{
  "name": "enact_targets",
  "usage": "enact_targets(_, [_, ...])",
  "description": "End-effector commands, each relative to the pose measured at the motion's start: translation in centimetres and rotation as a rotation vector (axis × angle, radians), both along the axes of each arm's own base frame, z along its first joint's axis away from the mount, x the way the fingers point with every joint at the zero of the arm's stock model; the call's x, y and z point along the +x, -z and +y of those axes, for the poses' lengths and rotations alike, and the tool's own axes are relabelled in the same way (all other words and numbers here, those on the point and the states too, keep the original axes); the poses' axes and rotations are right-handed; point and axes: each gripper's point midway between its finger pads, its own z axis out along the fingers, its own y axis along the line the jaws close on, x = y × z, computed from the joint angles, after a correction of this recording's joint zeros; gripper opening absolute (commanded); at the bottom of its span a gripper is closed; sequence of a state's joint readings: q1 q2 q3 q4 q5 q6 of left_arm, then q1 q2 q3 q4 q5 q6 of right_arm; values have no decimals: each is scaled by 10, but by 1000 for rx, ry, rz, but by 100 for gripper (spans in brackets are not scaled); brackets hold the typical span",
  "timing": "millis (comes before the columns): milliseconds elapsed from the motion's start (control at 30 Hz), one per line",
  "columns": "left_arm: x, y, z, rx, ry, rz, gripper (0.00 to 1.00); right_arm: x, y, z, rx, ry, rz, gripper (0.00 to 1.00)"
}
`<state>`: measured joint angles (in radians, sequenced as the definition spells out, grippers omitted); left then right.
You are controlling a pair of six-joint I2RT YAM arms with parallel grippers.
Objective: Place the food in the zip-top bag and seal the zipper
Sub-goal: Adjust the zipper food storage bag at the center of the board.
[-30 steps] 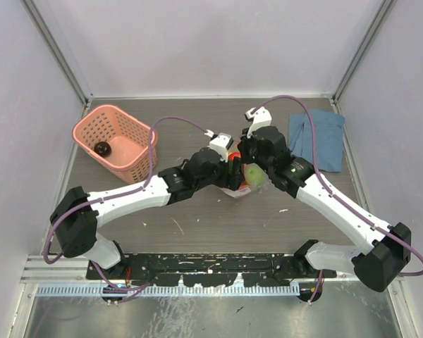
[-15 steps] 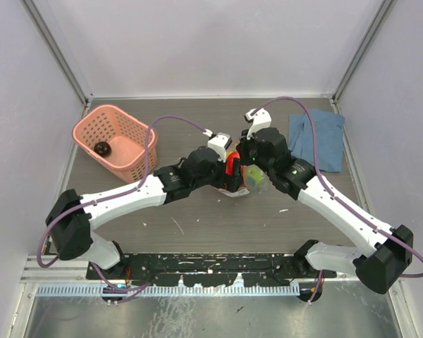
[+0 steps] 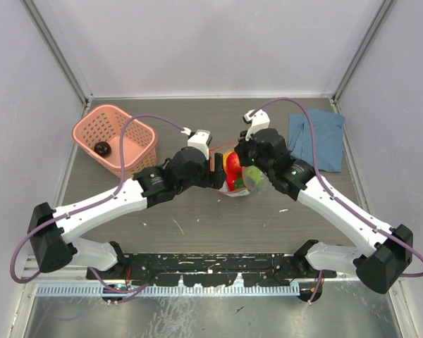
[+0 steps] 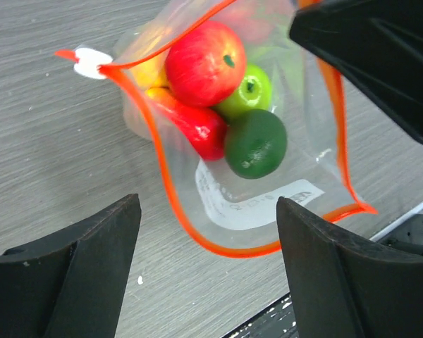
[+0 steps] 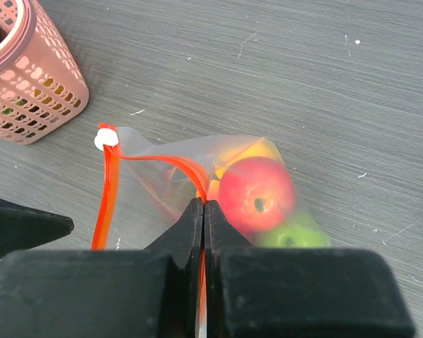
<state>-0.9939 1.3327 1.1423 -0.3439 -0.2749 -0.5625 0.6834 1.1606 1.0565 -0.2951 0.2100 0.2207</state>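
Grey wood-grain worktop (image 3: 197, 225) enclosed by white walls (image 3: 211, 42). Pink basket (image 3: 123, 146) is seen at far left, with one dark item (image 3: 101, 148) inside it. Blue cloth (image 3: 324, 141) is laid at far right, well apart from the basket.

Bag (image 4: 268, 204) is located mid-worktop, between the two end effectors. Food is seen inside it: red apple (image 4: 204, 62), light green apple (image 4: 248, 90), dark green round piece (image 4: 255, 143), long red piece (image 4: 197, 127), and a yellow piece (image 4: 149, 70) partly hidden behind the red apple. All pieces are clustered touching one another. A white label is visible on the bag's clear wall below the food.

Zipper (image 5: 104, 190) is not closed: the orange-red strip is spread into a wide loop in the left wrist view, so the mouth gapes. White slider (image 5: 106, 139) is sat at the strip's end, on the side towards the basket.

Right end effector (image 5: 203, 205): fingers pressed together, with the zipper strip pinched between the tips just beside the red apple.

Left end effector (image 4: 208, 211): fingers spread wide, nothing held. The bag's mouth is framed between the two fingers in its wrist view. No contact with the bag can be made out.
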Motion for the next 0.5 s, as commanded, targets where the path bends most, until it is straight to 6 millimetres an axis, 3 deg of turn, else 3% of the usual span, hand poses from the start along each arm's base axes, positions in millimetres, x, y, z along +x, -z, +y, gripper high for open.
enact_targets(0, [14, 9, 18, 2, -134, 36, 76, 2, -28, 6, 78, -8, -75, 0])
enact_targets(200, [24, 29, 6, -72, -103, 170, 55, 1, -28, 3, 74, -2, -78, 0])
enact_targets(367, [22, 28, -6, -105, -66, 190, 31, 4, -27, -4, 58, 34, -87, 0])
enact_targets(467, [22, 18, -7, -113, -58, 181, 18, 6, -26, -9, 42, 58, -92, 0])
